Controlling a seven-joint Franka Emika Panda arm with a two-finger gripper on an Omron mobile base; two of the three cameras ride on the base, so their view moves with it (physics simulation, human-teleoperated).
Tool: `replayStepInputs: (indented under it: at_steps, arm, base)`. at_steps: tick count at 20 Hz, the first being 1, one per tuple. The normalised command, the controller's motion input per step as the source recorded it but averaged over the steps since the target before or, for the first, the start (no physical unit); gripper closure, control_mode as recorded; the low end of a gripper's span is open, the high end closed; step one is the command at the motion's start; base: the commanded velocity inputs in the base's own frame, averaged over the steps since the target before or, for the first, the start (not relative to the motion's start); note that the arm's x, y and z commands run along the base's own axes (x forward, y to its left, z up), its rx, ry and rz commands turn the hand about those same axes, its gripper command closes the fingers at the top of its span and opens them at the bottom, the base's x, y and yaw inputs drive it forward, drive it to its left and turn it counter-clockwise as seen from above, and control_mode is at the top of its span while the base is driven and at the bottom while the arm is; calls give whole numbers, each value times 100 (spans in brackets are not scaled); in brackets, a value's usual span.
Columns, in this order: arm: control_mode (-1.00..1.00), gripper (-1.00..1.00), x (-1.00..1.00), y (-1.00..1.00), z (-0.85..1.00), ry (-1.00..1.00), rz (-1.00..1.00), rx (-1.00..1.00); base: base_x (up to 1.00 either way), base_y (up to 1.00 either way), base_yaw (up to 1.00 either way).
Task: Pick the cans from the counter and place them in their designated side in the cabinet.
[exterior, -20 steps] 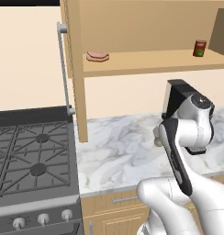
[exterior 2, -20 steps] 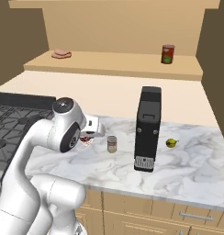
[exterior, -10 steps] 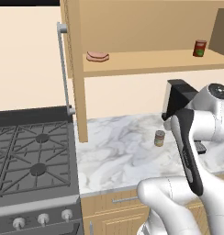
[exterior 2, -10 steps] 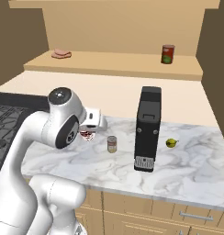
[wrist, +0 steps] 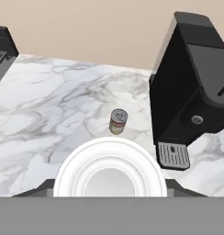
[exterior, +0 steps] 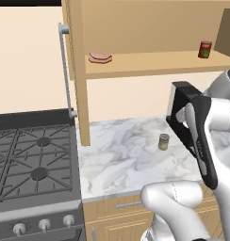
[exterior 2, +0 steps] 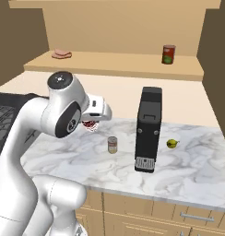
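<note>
**Left base view.** The forearm has swung toward the right edge since a second ago. The grey-olive can [exterior: 163, 141] now shows clear of it, upright on the counter [exterior: 117, 160] and just beside the black coffee machine [exterior: 182, 115]. The cabinet [exterior: 150, 63] shelf is unchanged.

**Right base view.** The gripper [exterior 2: 91, 121] is clenched on the red can [exterior 2: 89, 125] and carries it clear of the marble. Hand and can sit a little higher and further right than a second ago. The grey-olive can [exterior 2: 112, 144] stands below and to the right of the gripper, unmoved. The coffee machine [exterior 2: 148, 129] is further right. The darker can [exterior 2: 168, 54] stands on the shelf well above and to the right of the gripper.

**Hand view.** The held red can [wrist: 109, 170] shows end-on as a white disc between the fingertips. The grey-olive can [wrist: 117, 121] stands just ahead of the gripper on the counter [wrist: 49, 124], with the coffee machine [wrist: 192, 82] to its right.
</note>
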Motion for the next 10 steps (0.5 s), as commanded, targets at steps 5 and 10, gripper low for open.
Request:
replayStepInputs:
  at_steps: [5,10]
  arm:
    - [-100,100,0,-13,39,-9,0,-3]
    - [-100,100,0,-16,37,-10,0,-2]
  base:
    - [0,0,0]
    - [0,0,0]
